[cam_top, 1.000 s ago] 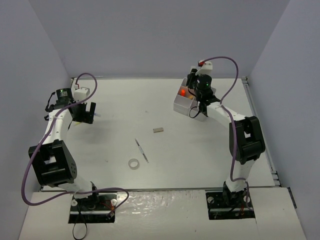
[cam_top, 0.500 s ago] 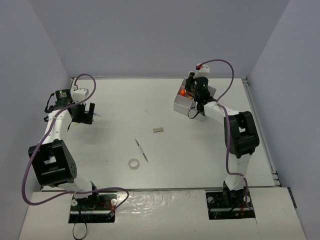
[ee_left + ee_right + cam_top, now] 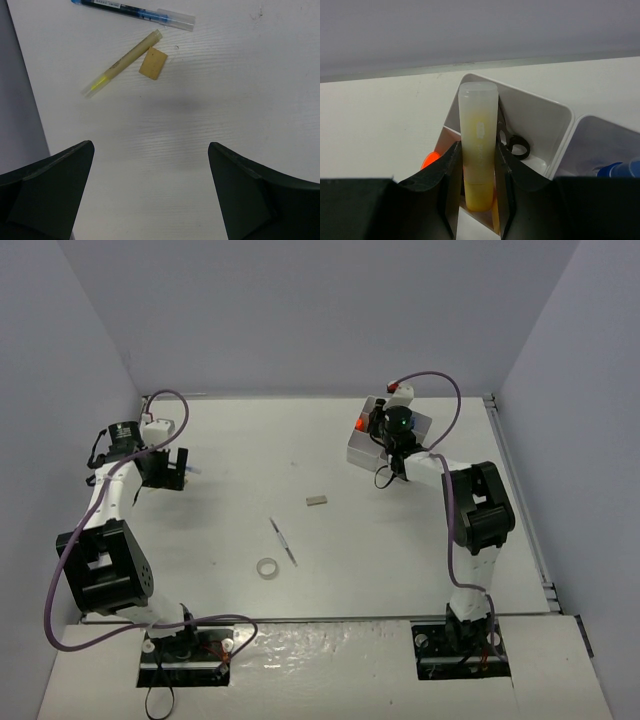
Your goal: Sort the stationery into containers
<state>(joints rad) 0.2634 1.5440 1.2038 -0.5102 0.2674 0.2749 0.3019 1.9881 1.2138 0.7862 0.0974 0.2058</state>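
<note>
**A:** What is the right arm doing?

**B:** The right gripper (image 3: 478, 152) pinches a capped yellow highlighter (image 3: 478, 115) upright between its fingers. It is just above the white divided tray (image 3: 559, 116) at the far right of the table. The compartment beneath holds a black loop-shaped item (image 3: 518, 147). An orange cap (image 3: 429, 161) shows to its left and a blue-capped bottle (image 3: 620, 169) to its right.

**A:** And the left arm?

**B:** The left gripper (image 3: 150, 150) hangs at the far left with its jaws spread wide and holding nothing. Below it lie a slim yellow pen (image 3: 122, 62), a tan eraser (image 3: 153, 63) just beside that, and a blue pen (image 3: 132, 11) farther off.

**A:** Anything else loose?

**B:** Mid-table there is a small grey block (image 3: 317, 500), a thin grey stick (image 3: 284, 540) and a clear tape ring (image 3: 267, 567), all well apart from the tray.

**A:** What could go wrong?

**B:** The highlighter seems to sit close over a thin dividing wall. Released there, it could strike the wall, tip into the wrong compartment or bounce out. Lowering the fingers further might also nudge the light tray.
</note>
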